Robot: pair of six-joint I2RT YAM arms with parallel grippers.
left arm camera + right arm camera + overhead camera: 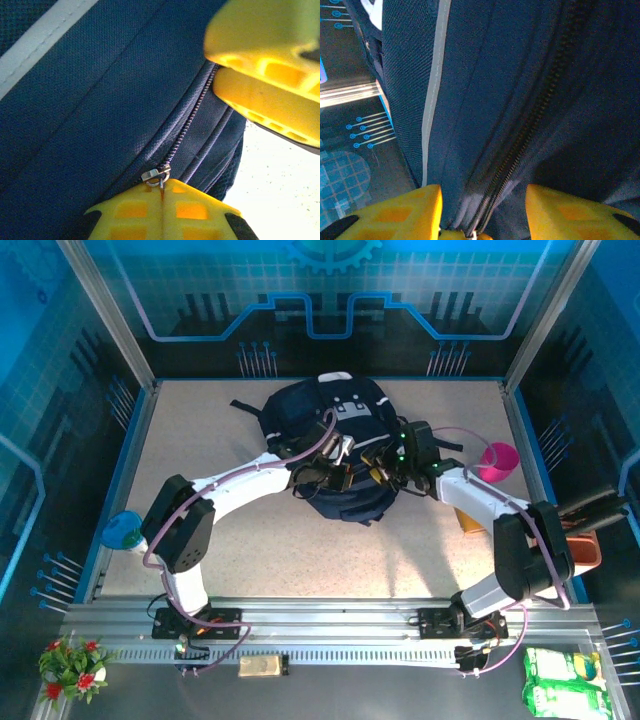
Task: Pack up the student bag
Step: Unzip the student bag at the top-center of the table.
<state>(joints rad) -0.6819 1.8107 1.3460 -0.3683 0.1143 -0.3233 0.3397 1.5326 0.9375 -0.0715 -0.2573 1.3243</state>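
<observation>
Bag point(300, 405) lies on the table point(250, 560) toward twelve o'clock from the arm bases, with the left arm bent in from eight o'clock and the right from four. The left gripper point(161, 192) is clenched on the zip pull point(156, 175), so drag it straight along the zip teeth point(190, 120) while the cloth is kept taut. The right gripper point(484, 190) straddles a fold beside the zip; it is not pinching yet.

- No word or number is showing clearly enough to read.
- A pale patch point(351, 412) on the bag point(300, 405) is carrying dark marks (too small to make out).
- Green packets point(562, 685) are showing blurred print.
- A gear emblem point(333, 248) is showing on the back wall.
</observation>
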